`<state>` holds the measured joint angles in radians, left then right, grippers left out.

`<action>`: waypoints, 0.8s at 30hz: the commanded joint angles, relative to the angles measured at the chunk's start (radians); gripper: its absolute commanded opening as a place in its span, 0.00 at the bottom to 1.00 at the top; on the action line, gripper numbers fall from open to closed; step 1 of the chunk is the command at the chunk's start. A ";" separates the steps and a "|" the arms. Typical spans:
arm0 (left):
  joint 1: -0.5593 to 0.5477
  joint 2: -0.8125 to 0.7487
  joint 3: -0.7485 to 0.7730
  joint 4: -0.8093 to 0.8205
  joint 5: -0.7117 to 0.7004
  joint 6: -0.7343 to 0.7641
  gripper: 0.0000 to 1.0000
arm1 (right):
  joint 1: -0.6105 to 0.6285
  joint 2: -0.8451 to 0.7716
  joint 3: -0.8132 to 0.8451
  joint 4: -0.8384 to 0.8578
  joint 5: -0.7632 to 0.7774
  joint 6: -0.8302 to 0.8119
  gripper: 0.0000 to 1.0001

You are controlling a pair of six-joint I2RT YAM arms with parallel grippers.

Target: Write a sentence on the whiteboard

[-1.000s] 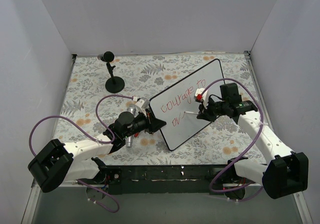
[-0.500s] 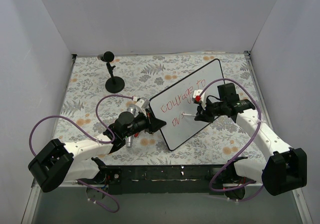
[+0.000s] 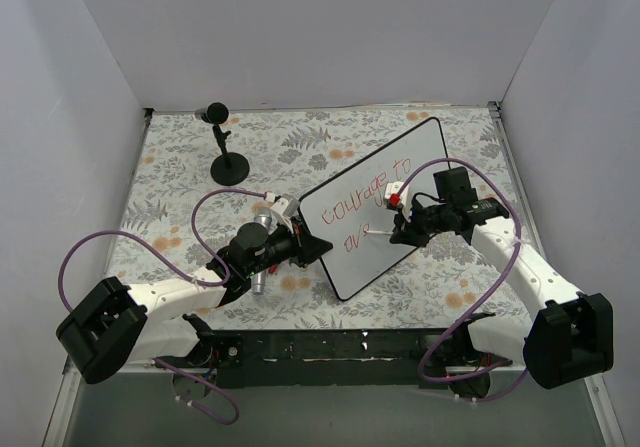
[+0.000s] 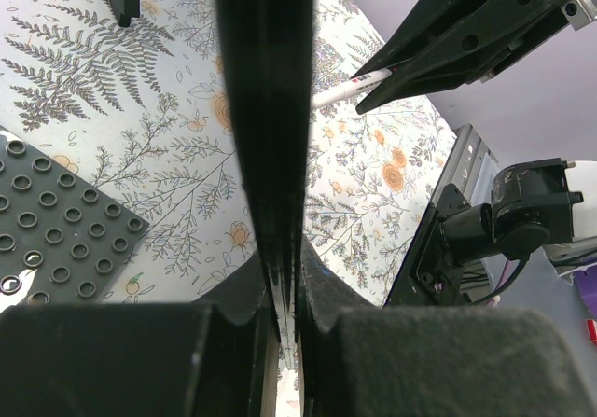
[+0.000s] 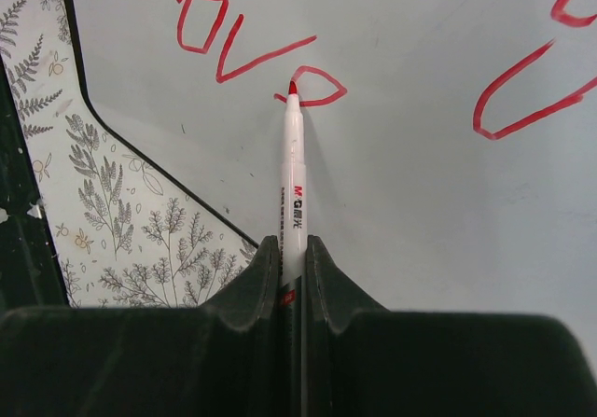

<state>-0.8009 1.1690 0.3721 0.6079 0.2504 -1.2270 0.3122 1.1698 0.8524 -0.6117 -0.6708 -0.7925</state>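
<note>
Gleaming black-edged whiteboard with a red two-line sentence, second line short.

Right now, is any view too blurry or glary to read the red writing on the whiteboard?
Right wrist: sharp, red writing crisp, only a faint shadow beside the marker. Left wrist: the whiteboard edge is a dark close-up blur; cloth behind is sharp. Top external: even light, no glare, letters small.

1 whiteboard, 1 marker, 1 mic, 1 plate
</note>
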 commanded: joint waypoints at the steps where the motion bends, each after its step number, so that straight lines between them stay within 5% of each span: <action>1: -0.006 -0.005 0.002 0.001 0.023 0.040 0.00 | 0.005 0.004 -0.019 -0.011 0.022 -0.014 0.01; 24: -0.006 -0.005 0.002 -0.002 0.024 0.043 0.00 | -0.082 -0.006 0.043 -0.028 0.050 -0.024 0.01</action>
<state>-0.8005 1.1690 0.3721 0.6067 0.2501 -1.2263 0.2474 1.1694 0.8322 -0.6498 -0.6308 -0.7933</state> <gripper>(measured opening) 0.051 0.156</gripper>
